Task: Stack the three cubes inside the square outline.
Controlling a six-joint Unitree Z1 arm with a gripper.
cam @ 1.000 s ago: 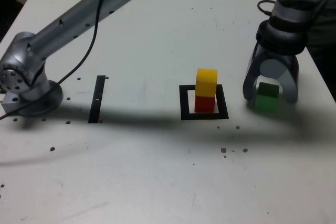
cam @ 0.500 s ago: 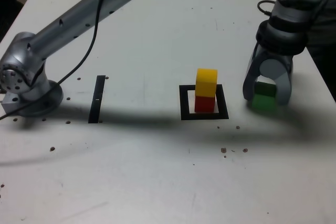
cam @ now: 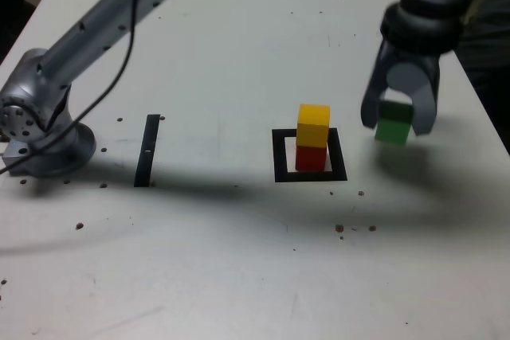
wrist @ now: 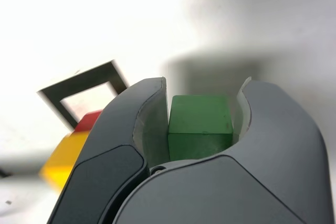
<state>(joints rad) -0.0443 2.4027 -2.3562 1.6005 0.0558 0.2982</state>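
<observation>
I am a single silver robot arm reaching across a white table [cam: 223, 29]. My claw [cam: 396, 121] has closed narrowly on the green cube [cam: 394, 127], and the wrist view shows the cube [wrist: 200, 124] pinched squarely between my two dark curved fingers [wrist: 131, 129].

A second ago the cube sat on the table with my claw spread around it. Since then the claw has shut and I have lifted; the cube now hangs clear of the surface, with its soft shadow on the table below it. It is at the exterior view's right, near the square outline [cam: 279, 157] but not yet over it.

Inside that thick black outline the red cube [cam: 311, 158] stands on the pale centre, and the yellow cube [cam: 313, 123] sits on top of it, the two roughly aligned. They have not moved. A thin black strip [cam: 147, 150] lies well apart at the exterior view's left, beside my base [cam: 36, 129].

So two of three cubes are already stacked, and the last is in my grip. In my judgement the pickup is done and what remains is to carry the green cube higher than the yellow top, centre it, and set it down gently; a low or off-centre approach could topple the stack.
</observation>
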